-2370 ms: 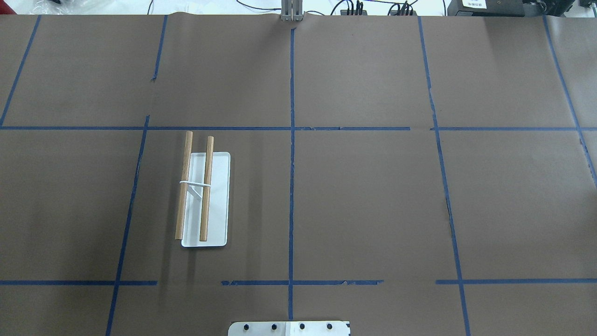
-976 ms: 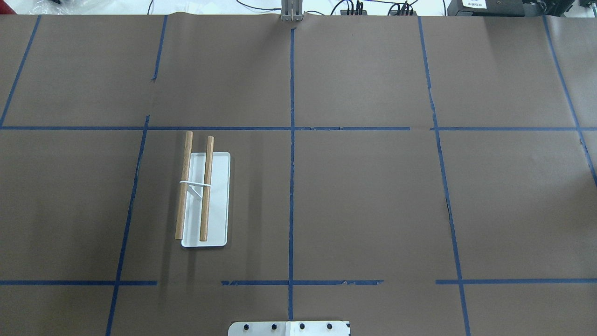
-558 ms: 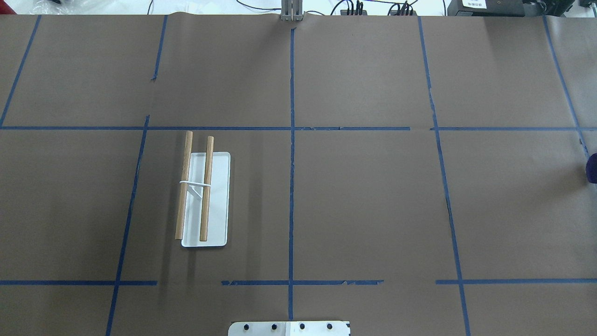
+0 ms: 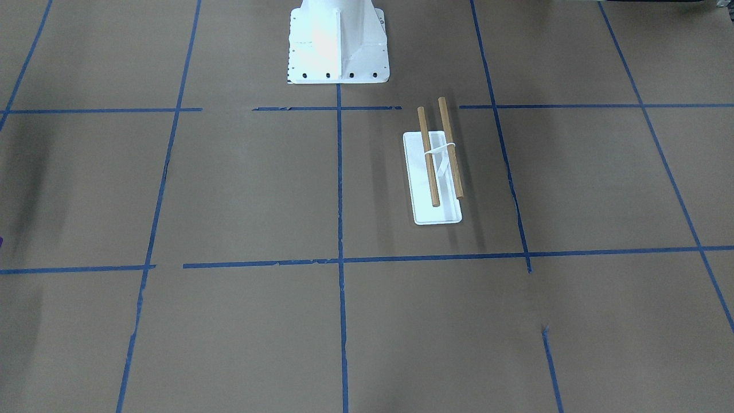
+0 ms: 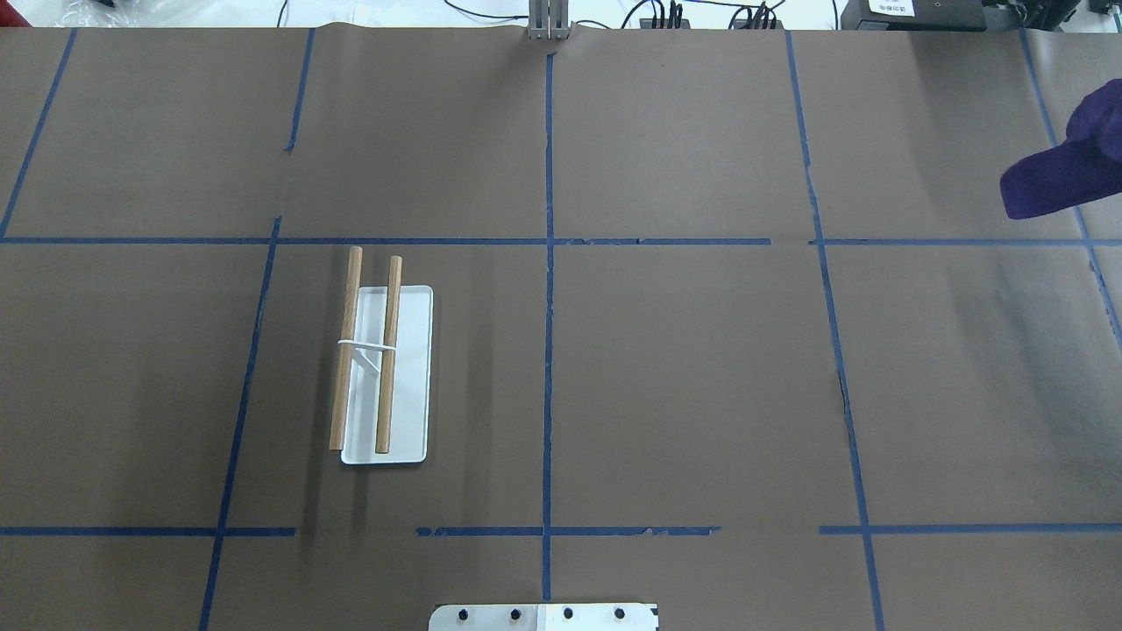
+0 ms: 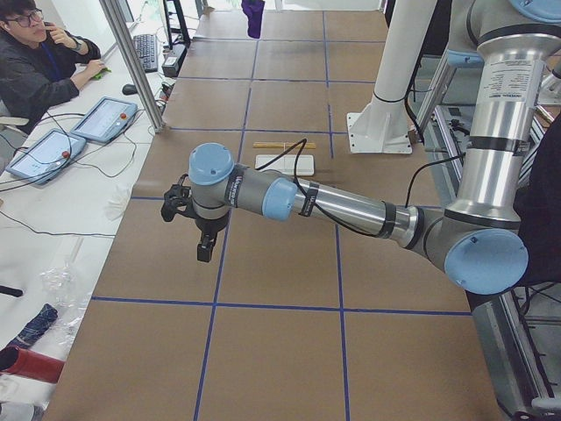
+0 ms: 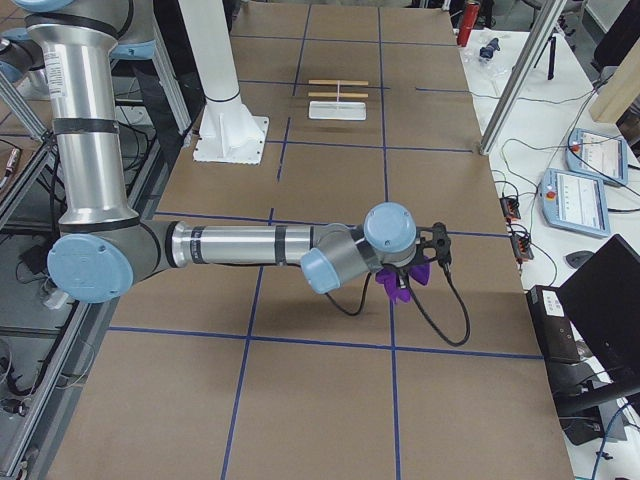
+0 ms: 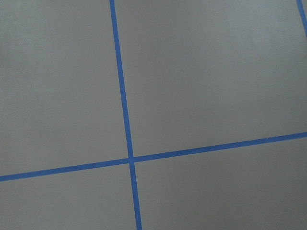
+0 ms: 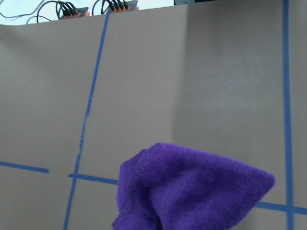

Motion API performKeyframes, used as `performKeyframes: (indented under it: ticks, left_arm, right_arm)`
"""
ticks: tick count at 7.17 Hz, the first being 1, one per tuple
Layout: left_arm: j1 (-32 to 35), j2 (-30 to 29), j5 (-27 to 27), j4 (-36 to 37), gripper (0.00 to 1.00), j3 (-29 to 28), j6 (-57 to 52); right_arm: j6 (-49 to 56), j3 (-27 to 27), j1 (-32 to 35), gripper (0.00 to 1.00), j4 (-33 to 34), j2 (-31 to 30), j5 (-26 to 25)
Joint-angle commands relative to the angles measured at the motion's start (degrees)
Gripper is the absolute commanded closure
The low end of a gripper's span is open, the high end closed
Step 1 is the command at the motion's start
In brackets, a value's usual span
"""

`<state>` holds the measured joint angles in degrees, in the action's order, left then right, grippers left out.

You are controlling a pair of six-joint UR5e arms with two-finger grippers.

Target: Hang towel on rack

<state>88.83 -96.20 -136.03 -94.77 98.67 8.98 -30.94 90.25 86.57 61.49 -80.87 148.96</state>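
Brown paper over the table (image 5: 684, 377), gridded with blue tape (image 5: 548, 350). On the robot's left half, one square out from the white pedestal (image 4: 337, 40), the rack (image 5: 408, 377): white base flat on the paper, two light-brown wooden rods (image 5: 388, 350) parallel above it, joined at mid-length by a white crosspiece, running away from the robot. Outer rod past the base's long edge in the overhead view.

Well apart from the rack, near the table's far right corner, the towel (image 5: 1061, 180): purple, bunched, hanging under the right gripper (image 7: 425, 262) at the end of a raised, outstretched arm. In the right wrist view, a folded purple peak of looped cloth (image 9: 192, 191) across the lower frame. It hangs clear of the paper. Fingers buried in the cloth and caught only by the side camera, pressed together on it.

At the opposite end, the left gripper (image 6: 204, 250), pointing down above the paper, also caught only from the side; cannot tell its state. Below its wrist camera, plain paper and a crossing of two tape lines.

Past the table's edge, a seated operator (image 6: 35, 61) at a white bench with two tablets (image 6: 39, 153).
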Motion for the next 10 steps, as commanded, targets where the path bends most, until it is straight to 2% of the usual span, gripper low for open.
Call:
performKeyframes:
  ticks: [1, 2, 4, 5, 6, 7, 8, 10]
  left_arm:
    - [-3.3, -0.4, -0.1, -13.3, 0.00, 0.1, 11.1]
    - [-7.1, -0.4, 0.0, -19.2, 0.00, -0.4, 17.1]
    - [-15.9, -1.5, 0.2, -34.1, 0.00, -0.7, 37.5]
    - [-18.1, -4.1, 0.0, -39.6, 0.00, -0.6, 50.0]
    - [-19.3, -7.0, 0.0, -41.2, 0.00, -0.3, 60.7]
    - [-19.6, -9.2, -0.2, -41.6, 0.00, 0.4, 67.9]
    - [-20.5, -10.6, -0.9, -46.1, 0.00, 0.2, 76.9]
    - [-26.6, -15.0, -0.5, -55.4, 0.00, -0.8, 98.5]
  right_arm:
    - [-17.7, 2.4, -6.2, 1.00, -1.6, 8.9, -0.7]
    - [-24.2, 3.0, -9.7, 1.00, -5.7, 11.0, -4.9]
    - [-45.2, 5.6, -20.7, 1.00, -20.2, 11.1, -22.4]
    - [-54.7, 6.6, -25.8, 1.00, -27.7, 11.1, -30.9]
    - [-61.5, 8.9, -31.1, 1.00, -31.4, 11.1, -39.7]
    - [-65.1, 13.0, -36.5, 1.00, -31.5, 11.0, -47.6]
    - [-69.0, 16.9, -42.3, 1.00, -31.5, 11.1, -56.3]
    - [-72.3, 24.1, -53.8, 1.00, -32.9, 11.3, -73.2]
